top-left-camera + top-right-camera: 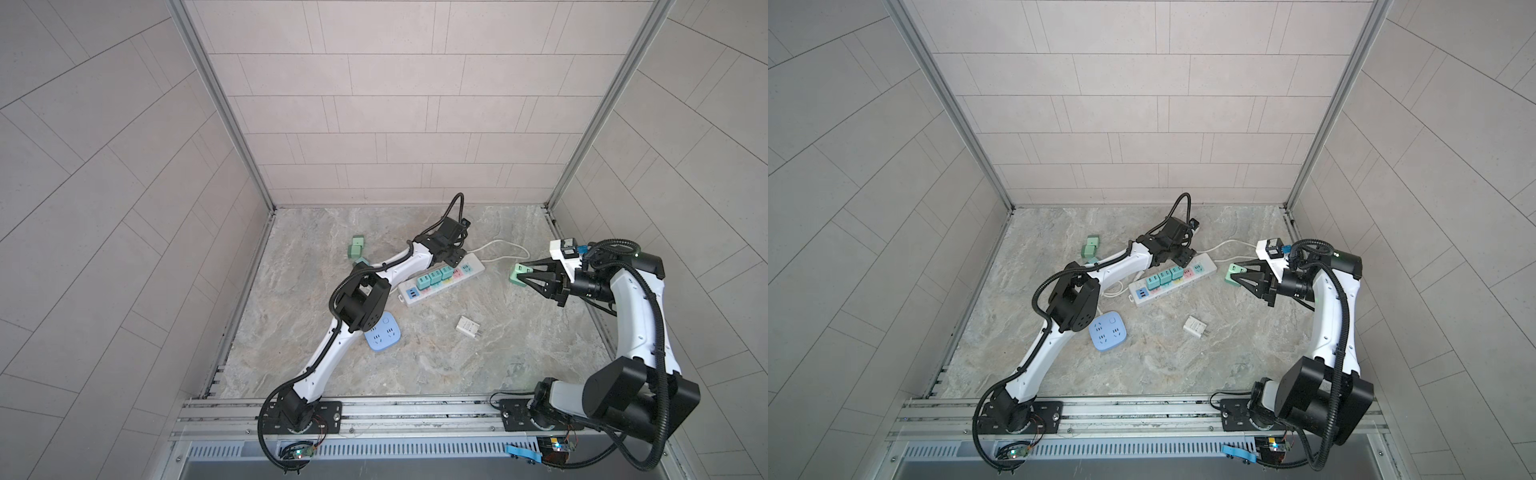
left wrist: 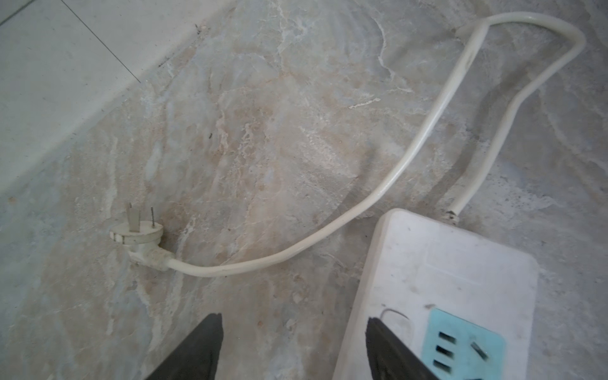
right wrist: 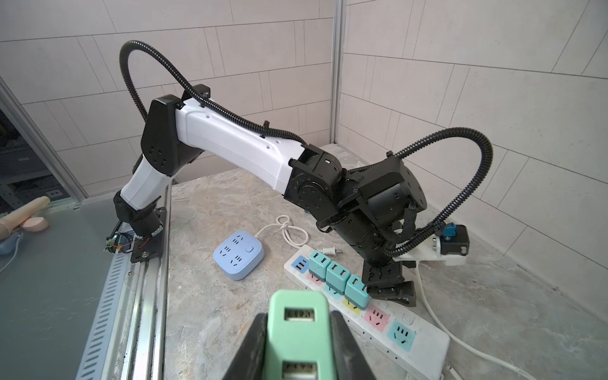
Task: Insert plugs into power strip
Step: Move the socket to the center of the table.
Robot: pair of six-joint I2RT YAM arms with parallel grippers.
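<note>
Mint-green plug adapter (image 3: pixel 297 342) sits clamped in the right claw (image 1: pixel 523 272), near the power strip (image 2: pixel 444 273) whose edge the spread-apart left claw (image 2: pixel 292 319) straddles, seemingly to brace it.

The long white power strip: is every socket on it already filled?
No: in the right wrist view the power strip carries three teal plugs, while its pink socket and blue socket stand empty.
</note>
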